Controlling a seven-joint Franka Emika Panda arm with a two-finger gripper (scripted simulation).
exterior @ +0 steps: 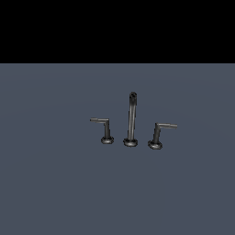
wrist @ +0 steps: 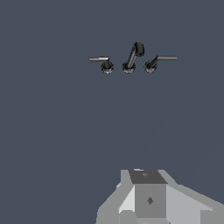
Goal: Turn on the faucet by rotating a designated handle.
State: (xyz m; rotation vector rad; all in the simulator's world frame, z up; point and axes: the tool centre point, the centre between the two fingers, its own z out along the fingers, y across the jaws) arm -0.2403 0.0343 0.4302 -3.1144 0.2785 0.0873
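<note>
Our gripper [wrist: 146,197] shows only as a grey body in the wrist view, fingers hidden, so we cannot tell whether it is parted or closed. The faucet [exterior: 131,120] stands well ahead of it, untouched. Its handle [exterior: 104,128] looks rigid, slick metal, best pushed near its thin arm's tip.

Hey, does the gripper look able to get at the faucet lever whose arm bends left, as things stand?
Probably yes. In the wrist view only bare floor lies between the gripper and the lever, and the spout stands beside it, apart.
</note>
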